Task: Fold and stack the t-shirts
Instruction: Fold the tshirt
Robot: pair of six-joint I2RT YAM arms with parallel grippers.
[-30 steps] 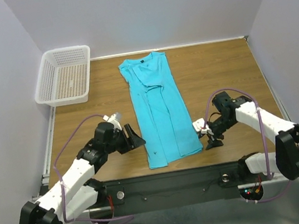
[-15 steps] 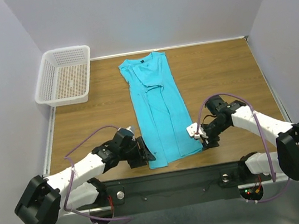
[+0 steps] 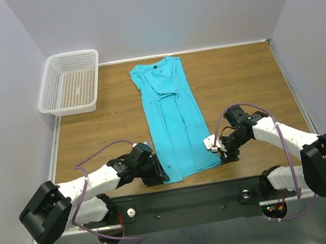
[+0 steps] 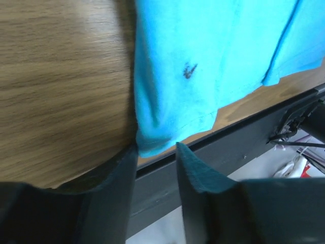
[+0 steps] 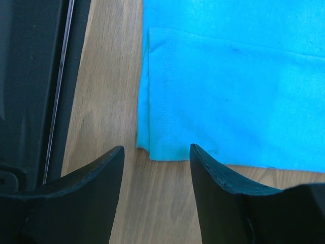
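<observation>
Looking down on a brown wooden desk (image 3: 236, 80), filling the middle of the top view. Carrying along its centre a turquoise t-shirt (image 3: 174, 120), lying flat and folded into a long narrow strip, with the neckline pointing at the far wall and the hem ending just short of the black rail (image 3: 187, 198) at the near edge. Also carrying, at the far left corner, a white mesh basket (image 3: 56, 104), sitting well apart from the cloth. Stretching in low from the two near corners, a white arm on each side, each one bending toward a lower corner of the t-shirt. Sitting at the hem's left corner, close over the desk: the left gripper (image 3: 158, 173), standing partly open, with the very tip of that corner reaching just into the gap between its dark fingers (image 4: 119, 178) and lying against or just beside one of them, not visibly pinched. Sitting at the hem's right corner: the right gripper (image 3: 222, 150), standing wide open and gripping nothing, its fingers (image 5: 101, 173) straddling the stitched corner with bare wood showing beside one finger only, the cloth running on past the tip of the other. Showing, on the cloth near the left corner of the hem, a small dark mark (image 4: 190, 71).
</observation>
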